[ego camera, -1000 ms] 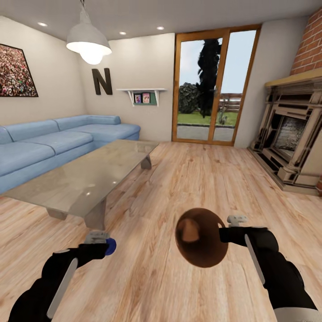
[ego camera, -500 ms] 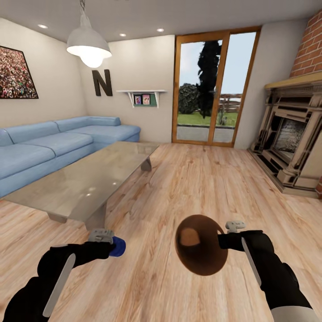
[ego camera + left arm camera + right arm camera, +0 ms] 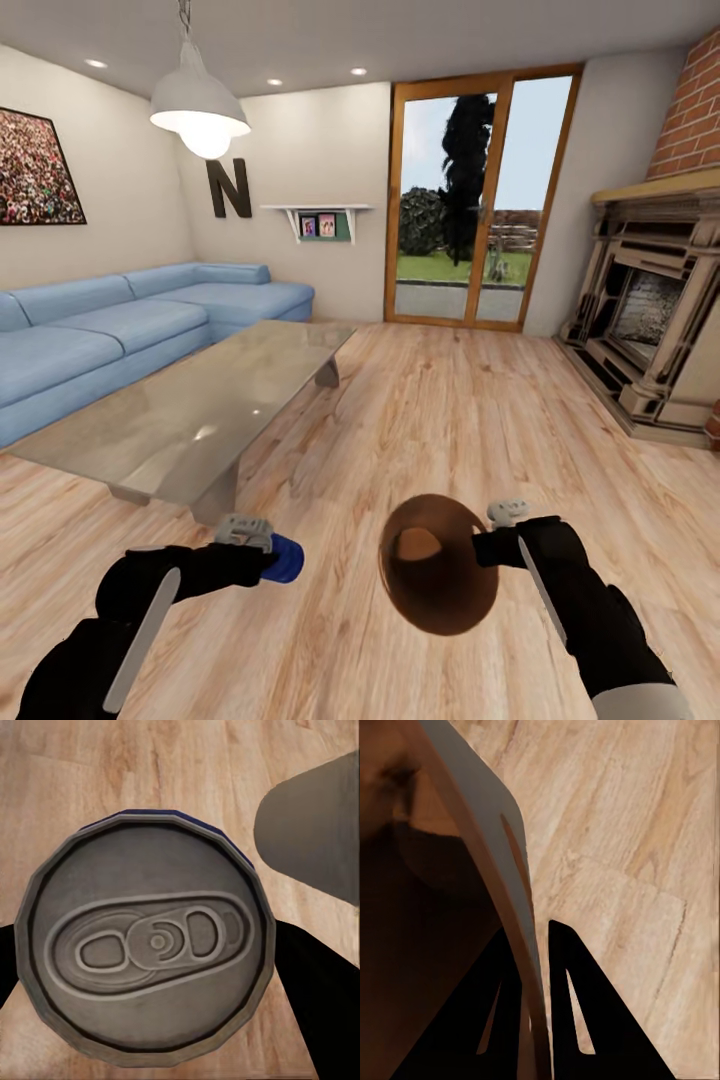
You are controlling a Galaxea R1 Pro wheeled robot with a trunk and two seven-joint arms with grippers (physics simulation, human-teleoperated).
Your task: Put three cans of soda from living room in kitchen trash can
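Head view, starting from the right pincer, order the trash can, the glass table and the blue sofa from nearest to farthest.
1. Trash can: the right pincer grips its rim, mouth tipped toward the camera.
2. Glass table: ahead and to the left, on the wood floor.
3. Blue sofa: behind the table, along the left wall.

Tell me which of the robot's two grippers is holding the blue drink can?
The left gripper holds the blue can, whose grey top faces the left wrist camera. The right gripper instead pinches the rim of the brown-lined bin.
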